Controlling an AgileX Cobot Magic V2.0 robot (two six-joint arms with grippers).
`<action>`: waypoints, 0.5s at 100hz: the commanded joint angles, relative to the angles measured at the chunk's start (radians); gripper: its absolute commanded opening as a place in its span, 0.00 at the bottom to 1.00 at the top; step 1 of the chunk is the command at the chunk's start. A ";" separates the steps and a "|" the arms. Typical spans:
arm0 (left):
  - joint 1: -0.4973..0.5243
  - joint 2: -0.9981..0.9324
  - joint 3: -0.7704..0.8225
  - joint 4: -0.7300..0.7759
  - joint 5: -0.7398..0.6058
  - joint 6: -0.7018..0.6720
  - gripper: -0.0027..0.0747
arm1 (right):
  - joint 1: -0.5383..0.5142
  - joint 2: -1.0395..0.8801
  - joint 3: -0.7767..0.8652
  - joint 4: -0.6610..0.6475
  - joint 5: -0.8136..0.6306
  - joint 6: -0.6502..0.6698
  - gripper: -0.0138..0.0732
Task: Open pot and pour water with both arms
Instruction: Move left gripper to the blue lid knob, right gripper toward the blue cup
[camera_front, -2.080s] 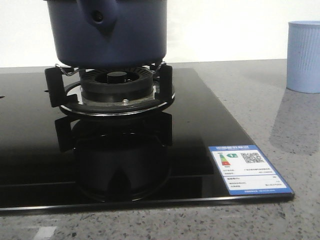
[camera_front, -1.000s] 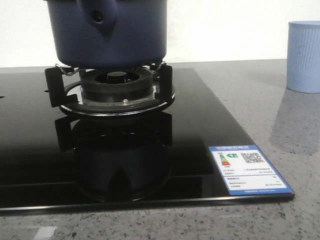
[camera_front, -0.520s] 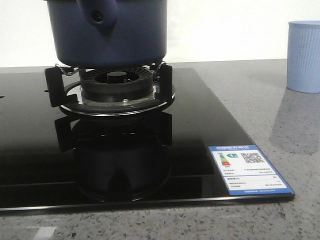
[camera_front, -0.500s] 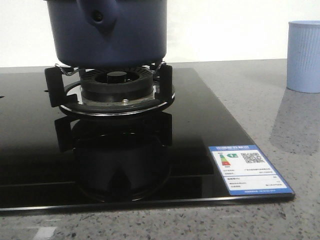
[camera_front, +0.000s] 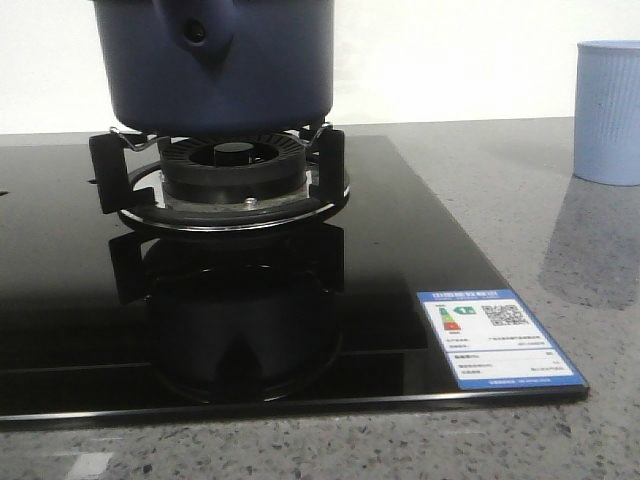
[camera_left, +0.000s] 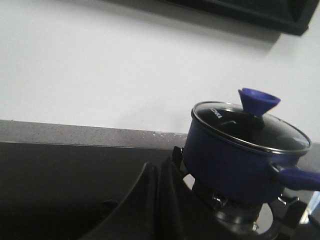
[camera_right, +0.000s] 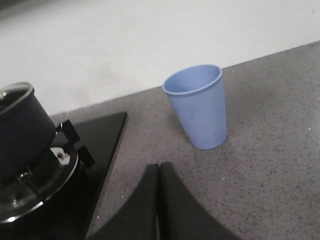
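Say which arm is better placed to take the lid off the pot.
Probably left. The left gripper, fingers shut together, faces the pot and its lid with the blue knob. The right gripper, also shut, faces the cup, the pot at its view's edge.

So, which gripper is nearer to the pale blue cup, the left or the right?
The right. The right gripper is shut, with the cup standing just ahead of its fingers on the counter. The left gripper, also shut, faces the pot on the stove instead.
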 joint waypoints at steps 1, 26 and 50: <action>-0.036 0.106 -0.112 -0.014 -0.016 0.070 0.01 | -0.001 0.119 -0.121 -0.007 0.015 -0.107 0.08; -0.238 0.258 -0.190 -0.010 -0.062 0.138 0.01 | 0.106 0.287 -0.255 -0.005 0.071 -0.160 0.08; -0.380 0.363 -0.200 -0.019 -0.168 0.149 0.18 | 0.170 0.321 -0.262 0.007 0.072 -0.160 0.44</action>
